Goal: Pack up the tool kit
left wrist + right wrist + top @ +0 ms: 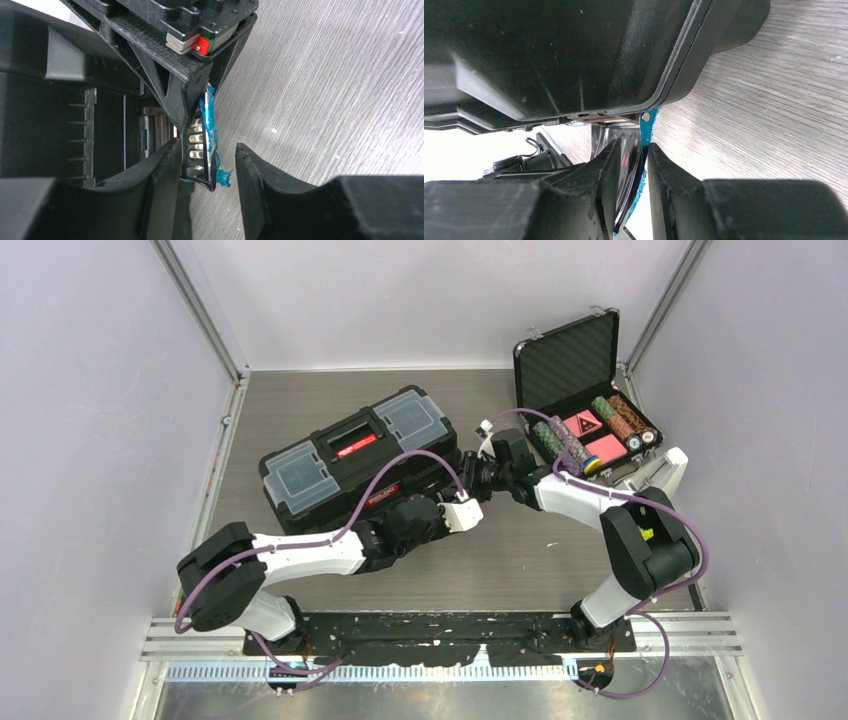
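On the grey table (520, 560), the toolbox (360, 455) stretches lengthwise leftward from both grippers. The right gripper (644, 170) is partly open around its end latch (198, 145), and the left gripper (207, 175) straddles it half-open.

- The toolbox (330, 465) has a red label (358, 445) with white print on its handle; it is too small to read.
- White lettering (385, 498) on its front wall is also illegible.
- A pink card (583, 425) in the open case (570, 360) shows a dark triangle sign.

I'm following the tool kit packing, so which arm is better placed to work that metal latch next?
Probably the right. The right gripper is partly open around the latch under the toolbox edge. The left gripper straddles it, jaws wider apart, with one finger clear.
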### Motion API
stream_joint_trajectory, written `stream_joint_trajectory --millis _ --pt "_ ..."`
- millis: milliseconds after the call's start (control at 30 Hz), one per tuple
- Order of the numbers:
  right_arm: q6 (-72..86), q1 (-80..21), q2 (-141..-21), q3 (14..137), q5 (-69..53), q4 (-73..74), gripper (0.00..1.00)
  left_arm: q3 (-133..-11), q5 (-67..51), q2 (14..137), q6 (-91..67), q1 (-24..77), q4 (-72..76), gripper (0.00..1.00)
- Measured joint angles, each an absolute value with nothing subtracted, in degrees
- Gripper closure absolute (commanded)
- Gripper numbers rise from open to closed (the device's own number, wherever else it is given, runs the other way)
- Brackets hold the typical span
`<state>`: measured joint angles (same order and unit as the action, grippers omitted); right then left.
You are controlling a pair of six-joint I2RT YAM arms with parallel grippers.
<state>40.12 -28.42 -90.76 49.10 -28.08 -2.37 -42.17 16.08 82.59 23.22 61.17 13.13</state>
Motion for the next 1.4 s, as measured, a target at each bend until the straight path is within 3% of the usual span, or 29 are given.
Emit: stream_joint_trajectory --millis 200,300,467,900,1167,1400 --pt "40.77 -28.42 -90.35 49.30 -28.05 -2.17 0.56 -42.83 16.97 83.42 24.01 61.17 12.75 0.91" --pt "40.77 -28.34 -89.14 49.30 -27.00 -2.37 0.44 -43.79 17.47 83.07 24.21 61.21 12.05 1.00" --pt "41.08 -28.47 -84.90 49.28 -26.55 -2.48 0.38 -44.36 16.38 80.73 22.79 61.58 10.31 1.00" --pt "35.55 -27.27 -65.71 43.53 -18.20 -9.98 0.39 -47.18 16.08 77.82 17.26 59.55 6.48 1.00" --pt "32.42 -27.24 -65.84 35.75 -17.65 -14.35 0.52 -50.17 11.97 77.19 10.98 54.61 3.33 0.95" --pt "32.45 -27.66 -70.30 31.46 -19.77 -23.33 0.53 -51.53 10.94 77.19 7.64 52.42 1.80 0.84"
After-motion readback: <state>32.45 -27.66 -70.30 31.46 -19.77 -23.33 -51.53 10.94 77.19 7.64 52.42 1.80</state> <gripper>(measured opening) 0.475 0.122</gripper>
